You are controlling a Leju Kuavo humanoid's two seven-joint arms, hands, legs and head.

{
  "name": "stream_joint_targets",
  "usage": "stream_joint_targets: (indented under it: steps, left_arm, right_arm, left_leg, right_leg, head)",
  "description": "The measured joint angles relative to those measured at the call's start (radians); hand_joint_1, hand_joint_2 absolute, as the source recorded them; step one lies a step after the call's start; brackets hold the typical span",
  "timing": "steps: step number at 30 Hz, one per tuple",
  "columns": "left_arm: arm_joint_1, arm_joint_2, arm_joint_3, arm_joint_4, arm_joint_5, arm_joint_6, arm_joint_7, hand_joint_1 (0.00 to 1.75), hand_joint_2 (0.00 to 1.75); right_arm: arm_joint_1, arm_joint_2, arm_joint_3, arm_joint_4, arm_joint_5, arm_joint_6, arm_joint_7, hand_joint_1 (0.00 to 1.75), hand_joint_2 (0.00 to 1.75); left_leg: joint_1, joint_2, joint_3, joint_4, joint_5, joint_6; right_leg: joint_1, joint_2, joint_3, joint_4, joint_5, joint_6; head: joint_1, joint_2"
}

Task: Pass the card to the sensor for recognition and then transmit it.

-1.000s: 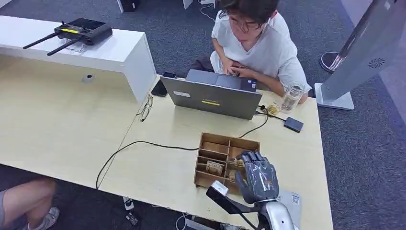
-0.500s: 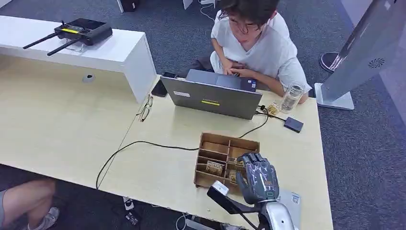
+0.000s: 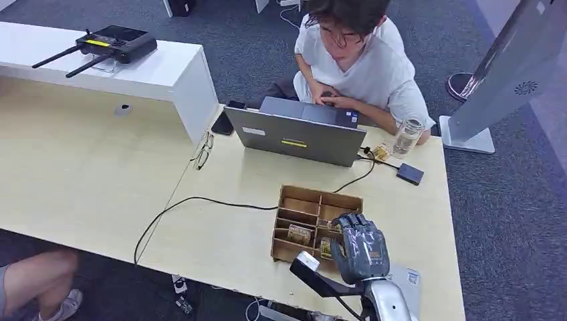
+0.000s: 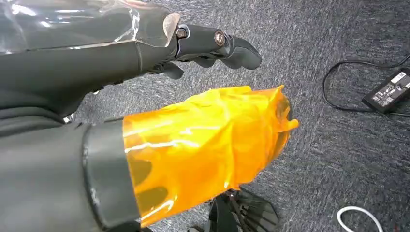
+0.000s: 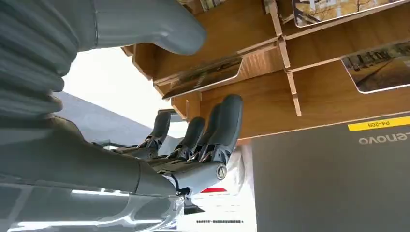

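I have the right hand [image 3: 361, 249] poised over the near right corner of the wooden tray [image 3: 292, 252], fingers [image 5: 227, 121] apart and holding nothing. The cards [image 3: 299, 234] stand leaning in the tray's compartments, just past the fingertips toward the laptop [image 3: 294, 137], one [image 5: 203, 77] directly under the thumb. Their long axis runs across the tray. The left hand [image 4: 208, 43] hangs over the floor, loosely curled and empty, so the right one is nearer.
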Motion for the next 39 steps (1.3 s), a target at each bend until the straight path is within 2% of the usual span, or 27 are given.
stream_joint_targets:
  steps: [3,4,5,6,11,14,22,29,39]
  left_arm:
    - [0.0,0.0,0.0,0.0,0.0,0.0,0.0,0.0,0.0]
    - [0.0,0.0,0.0,0.0,0.0,0.0,0.0,0.0,0.0]
    - [0.0,0.0,0.0,0.0,0.0,0.0,0.0,0.0,0.0]
    - [0.0,0.0,0.0,0.0,0.0,0.0,0.0,0.0,0.0]
    - [-0.001,0.0,-0.002,0.0,0.0,0.0,0.0,0.0,0.0]
    - [-0.001,0.0,-0.002,0.0,0.0,0.0,0.0,0.0,0.0]
    - [-0.002,0.0,-0.013,0.0,0.003,0.0,0.0,0.0,0.0]
    - [-0.002,0.0,-0.018,0.0,0.004,0.0,-0.002,0.0,0.0]
    - [-0.002,0.0,-0.018,0.0,0.025,0.0,-0.008,0.0,0.0]
  right_arm:
    - [-0.001,0.0,0.0,0.0,0.0,0.0,0.0,0.84,1.75]
    - [-0.003,0.0,0.0,0.001,0.0,0.001,0.0,0.96,1.75]
    - [-0.003,0.0,0.0,0.002,0.0,0.001,0.0,1.24,1.75]
    - [-0.004,0.0,0.0,0.004,0.001,0.001,0.0,1.41,1.75]
    - [-0.006,0.004,0.0,0.019,0.015,-0.003,0.003,1.68,1.75]
    - [-0.003,0.011,0.0,0.024,0.023,-0.016,0.013,1.75,1.75]
    - [0.009,0.027,0.0,0.026,0.049,-0.06,0.013,1.75,1.75]
    - [0.016,0.039,-0.01,0.026,0.059,-0.124,-0.022,1.75,1.75]
    - [0.055,0.044,-0.026,-0.045,0.01,-0.154,-0.071,1.75,1.75]
  left_leg:
    - [0.0,0.0,0.0,0.0,0.0,0.0]
    - [0.0,0.0,0.0,0.0,0.0,0.0]
    - [0.0,0.0,0.0,0.0,0.0,0.0]
    - [0.0,0.0,0.0,0.0,0.0,0.0]
    - [0.0,0.0,0.0,0.0,0.0,0.0]
    - [0.0,0.0,0.0,0.0,0.0,0.0]
    - [0.0,0.0,0.0,0.0,0.0,0.0]
    - [0.0,0.0,0.0,0.0,0.0,0.0]
    - [0.0,0.0,0.0,0.0,0.0,0.0]
  right_leg:
    - [0.0,0.0,0.0,0.0,0.0,0.0]
    - [0.0,0.0,0.0,0.0,0.0,0.0]
    - [0.0,0.0,0.0,0.0,0.0,0.0]
    - [0.0,0.0,0.0,0.0,0.0,0.0]
    - [0.0,0.0,0.0,0.0,0.0,0.0]
    - [0.0,0.0,0.0,0.0,0.0,0.0]
    - [0.0,0.0,0.0,0.0,0.0,0.0]
    - [0.0,0.0,0.0,0.0,0.0,0.0]
    - [0.0,0.0,0.0,0.0,0.0,0.0]
  head:
    - [0.0,0.0]
    - [0.0,0.0]
    - [0.0,0.0]
    - [0.0,0.0]
    - [0.0,0.0]
    - [0.0,0.0]
    - [0.0,0.0]
    - [0.0,0.0]
    - [0.0,0.0]
